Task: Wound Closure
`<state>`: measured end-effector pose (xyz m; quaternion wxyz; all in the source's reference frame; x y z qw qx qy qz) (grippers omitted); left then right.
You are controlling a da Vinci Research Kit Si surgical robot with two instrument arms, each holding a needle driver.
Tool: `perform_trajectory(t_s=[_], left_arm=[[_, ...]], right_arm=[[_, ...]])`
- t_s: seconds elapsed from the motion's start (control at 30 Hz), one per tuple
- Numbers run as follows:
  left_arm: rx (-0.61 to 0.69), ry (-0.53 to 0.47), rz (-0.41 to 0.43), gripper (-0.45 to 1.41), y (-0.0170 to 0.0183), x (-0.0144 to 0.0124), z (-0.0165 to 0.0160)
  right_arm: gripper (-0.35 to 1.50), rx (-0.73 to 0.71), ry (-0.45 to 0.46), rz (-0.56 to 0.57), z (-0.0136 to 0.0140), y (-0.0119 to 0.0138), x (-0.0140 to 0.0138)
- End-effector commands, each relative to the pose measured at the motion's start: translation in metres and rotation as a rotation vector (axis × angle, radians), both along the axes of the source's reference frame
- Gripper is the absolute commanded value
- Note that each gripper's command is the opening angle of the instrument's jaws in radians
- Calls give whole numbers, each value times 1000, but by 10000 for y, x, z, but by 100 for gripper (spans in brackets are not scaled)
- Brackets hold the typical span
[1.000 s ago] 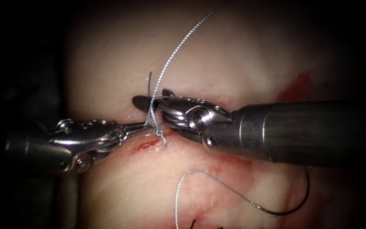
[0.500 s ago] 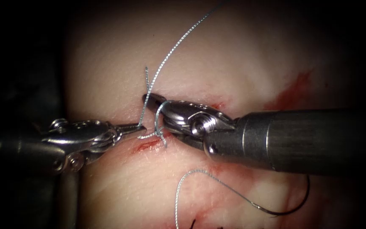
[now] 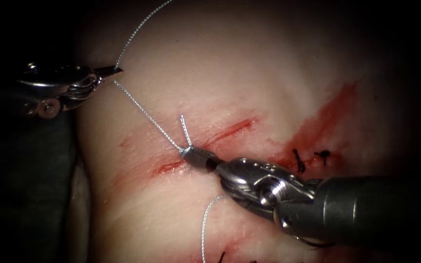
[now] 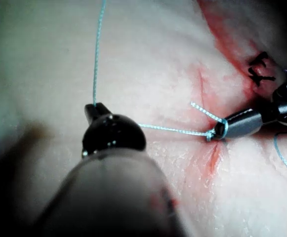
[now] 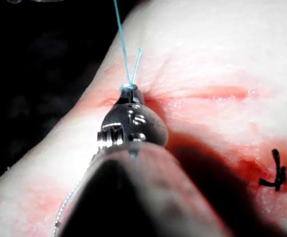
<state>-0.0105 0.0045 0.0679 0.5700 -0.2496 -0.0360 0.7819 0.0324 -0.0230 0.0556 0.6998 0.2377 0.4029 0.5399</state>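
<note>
The left tool [image 3: 115, 71] sits far out to the left of the cut [image 3: 230, 130], up and away from it, with its two jaws pinched tight on the thread [image 3: 147, 115]. From those jaws the pale thread runs in a straight, tight line down to a small knot [image 3: 185, 151] that sits on the tissue [image 3: 249, 63] partway along the cut. A second length of the thread leaves the left tool's jaws and climbs up and away from the cut. The right tool [image 3: 191, 155] comes in from below and to the right of the cut, and its jaws are squeezed together right at the knot, clamped on the thread there. A short loose tail of thread [image 3: 183, 127] sticks up from the knot. The left wrist view shows the same thing from close by: the left tool [image 4: 95, 109] pinching the thread [image 4: 173, 130], the tight line across to the knot [image 4: 213, 134], and the right tool [image 4: 228, 126] touching it. In the right wrist view the right tool [image 5: 128, 91] has its tip at the knot, with two strands of thread [image 5: 123, 49] rising from it. Another stretch of thread curls on the tissue below the cut, next to the right tool. A thin dark curve [image 3: 313, 242] peeks out just under the right tool's shaft, but I cannot tell if it is the needle. Red fluid [image 3: 327, 117] stains the tissue to the right of the cut, and two small dark stitches [image 3: 310, 158] sit in it. A year ago? No: just a second ago the two tools were close together at the cut with the thread looped on the right one; now the left tool has moved far off and the thread is pulled tight but still looped around the right tool's jaw tips.
</note>
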Motion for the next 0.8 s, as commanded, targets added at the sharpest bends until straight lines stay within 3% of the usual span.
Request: perform_trajectory(t_s=[0.03, 0.1, 0.17, 0.27, 0.33, 0.4, 0.5, 0.63, 0.73, 0.8], left_arm=[[-4, 13, 6, -45, 1, -7, 6], [-15, 27, 17, -45, 2, -9, 6], [-20, 38, 21, -45, 4, -13, 7], [-22, 46, 24, -45, 7, -15, 7], [-32, 63, 38, -45, 12, -15, 6], [-36, 69, 41, -45, 13, -15, 7], [-60, 109, 74, -45, 22, -13, 7], [-68, 133, 87, -45, 29, -13, 4], [-72, 153, 90, -45, 31, -13, 4], [-76, 160, 92, -45, 31, -13, 4]], right_arm=[[-35, -37, 47, -76, 2, -15, -10], [-35, -98, 74, -162, 1, -25, -22], [-35, -251, 88, -302, 6, -30, -36], [-35, -389, 78, -439, 10, -24, -41], [-35, -482, 133, -561, 13, -15, -42], [-35, -517, 152, -601, 13, -14, -41], [-35, -660, 333, -842, 13, -11, -30], [-35, -754, 495, -1002, 5, -10, -19], [-35, -878, 559, -1145, -2, -7, -11], [-35, -895, 542, -1178, -3, -7, -8]])
